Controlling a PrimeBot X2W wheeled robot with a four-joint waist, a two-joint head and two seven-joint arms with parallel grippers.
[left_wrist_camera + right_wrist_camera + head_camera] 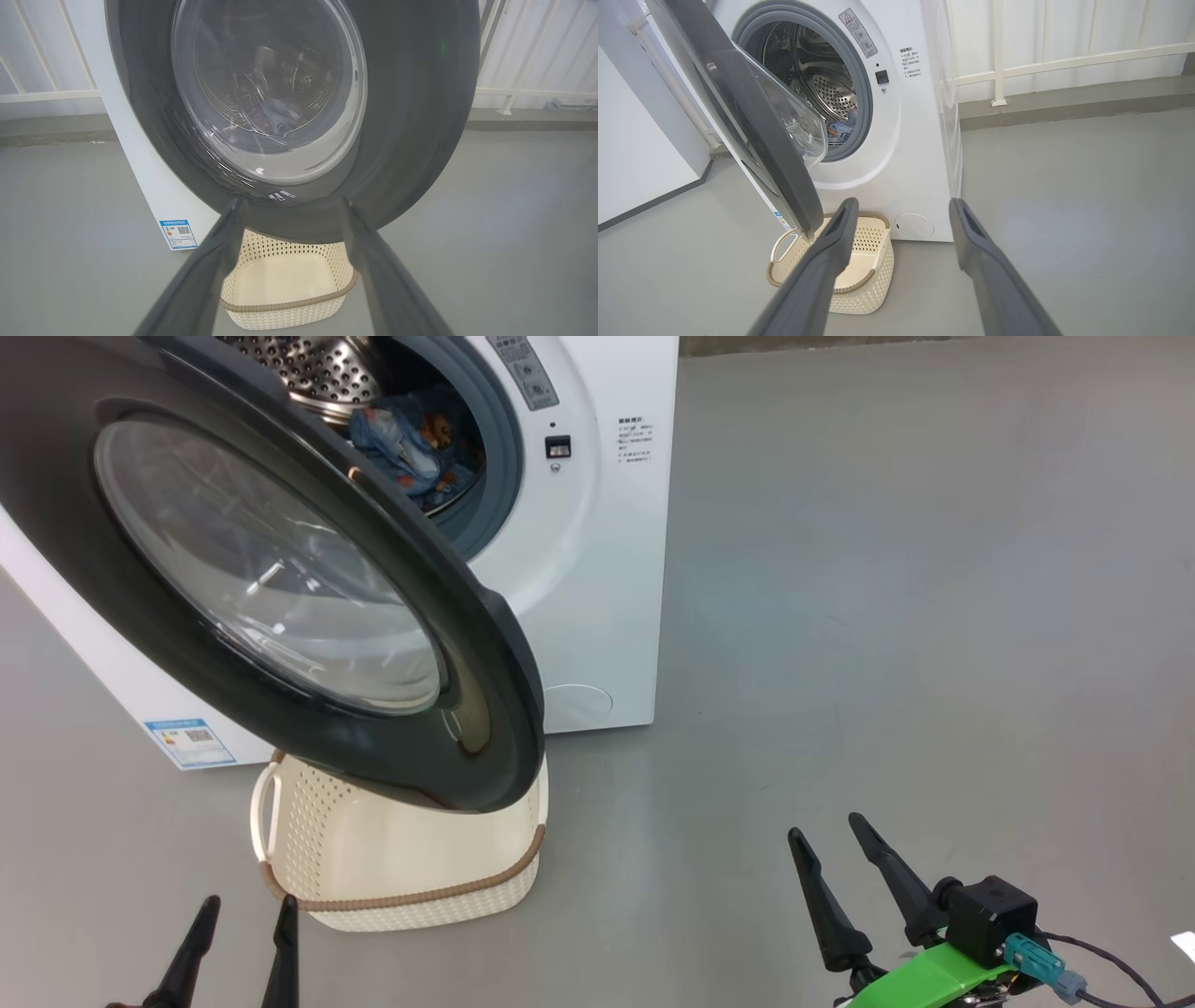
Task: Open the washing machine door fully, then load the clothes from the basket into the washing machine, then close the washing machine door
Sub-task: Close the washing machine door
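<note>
Both my pincers stood spread wide and gripped nothing. The left pincer sat low, just short of the basket, and the right pincer was well off to the side over the floor. The clothes lay in the drum of the washer. The basket, on the floor under the door, looked bare, so I judged the loading done. The door hung partway open over the basket, its outer face toward my left pincer. That seemed well placed for a push shut, and my fingers were free for it.
</note>
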